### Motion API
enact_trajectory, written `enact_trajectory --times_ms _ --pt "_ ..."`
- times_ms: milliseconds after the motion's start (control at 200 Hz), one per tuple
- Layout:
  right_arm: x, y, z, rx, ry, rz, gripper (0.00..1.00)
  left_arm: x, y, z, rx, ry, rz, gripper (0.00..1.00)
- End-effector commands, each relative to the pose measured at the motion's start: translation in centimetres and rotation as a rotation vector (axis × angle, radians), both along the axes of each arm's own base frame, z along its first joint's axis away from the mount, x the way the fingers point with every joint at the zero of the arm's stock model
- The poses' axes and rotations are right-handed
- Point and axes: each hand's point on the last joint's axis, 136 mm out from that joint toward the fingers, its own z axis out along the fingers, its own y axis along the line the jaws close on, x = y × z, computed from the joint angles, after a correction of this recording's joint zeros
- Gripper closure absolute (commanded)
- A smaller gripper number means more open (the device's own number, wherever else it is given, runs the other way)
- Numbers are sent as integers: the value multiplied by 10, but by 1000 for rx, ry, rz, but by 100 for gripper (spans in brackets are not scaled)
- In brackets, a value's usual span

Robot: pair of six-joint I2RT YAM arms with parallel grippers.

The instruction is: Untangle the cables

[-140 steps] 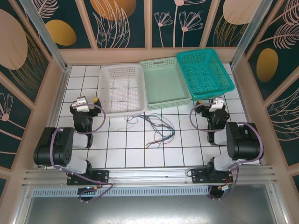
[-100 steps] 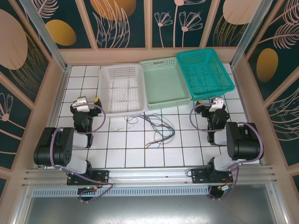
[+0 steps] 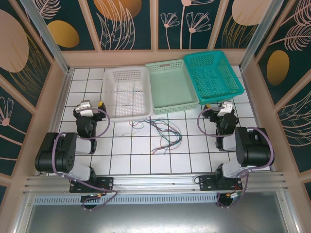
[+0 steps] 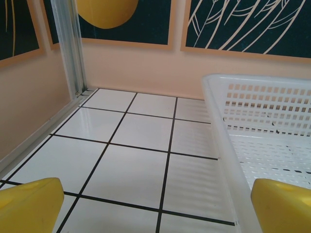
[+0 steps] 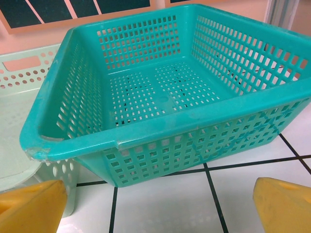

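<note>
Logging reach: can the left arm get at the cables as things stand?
Probably yes: the cables lie uncovered on bare tiles in front of the baskets, and the left gripper is open.

Black arms (image 3: 58, 153), lilac cables (image 3: 199, 122), yellow fingertips (image 4: 29, 204)

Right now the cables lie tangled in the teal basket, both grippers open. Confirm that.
Wrong: the top view shows the cables on the tiles, near the mint basket, not in the teal basket. Left gripper and right gripper are open.

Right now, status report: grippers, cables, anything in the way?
Left gripper open, right gripper open, both empty. Cables tangled mid-table, untouched. White basket close behind them.
</note>
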Motion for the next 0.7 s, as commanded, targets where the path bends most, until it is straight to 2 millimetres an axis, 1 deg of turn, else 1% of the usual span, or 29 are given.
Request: enact_trajectory --times_ms 0,95,135,235,290,340,405,495,561,591,621,696 --pt "5 -1 10 6 -33 7 1 3 -2 -3 18 16 -19 1" --pt "5 -1 10 6 -33 7 1 2 -2 -2 17 12 -19 1" --pt "5 0 10 6 -34 7 1 3 1 -2 13 16 0 1" --pt "8 0 13 3 -19 8 9 1 14 3 -8 24 81 1" --pt "12 0 19 7 11 6 9 5 22 9 -25 60 133 1" --pt "17 -2 18 24 77 -7 10 7 29 11 -44 112 181 1" --pt "19 0 20 33 131 -4 12 6 31 20 -76 130 198 1" --pt "15 3 27 55 158 -13 13 0 32 29 -164 133 221 1" --pt "8 9 32 88 152 -1 14 -3 30 35 -228 134 220 1" --pt "5 13 35 101 147 9 15 -3 26 39 -260 130 197 1" --pt "3 17 37 112 144 18 15 -1 19 42 -290 128 163 2" --pt "1 26 42 134 151 50 15 6 -7 56 -347 128 31 9"
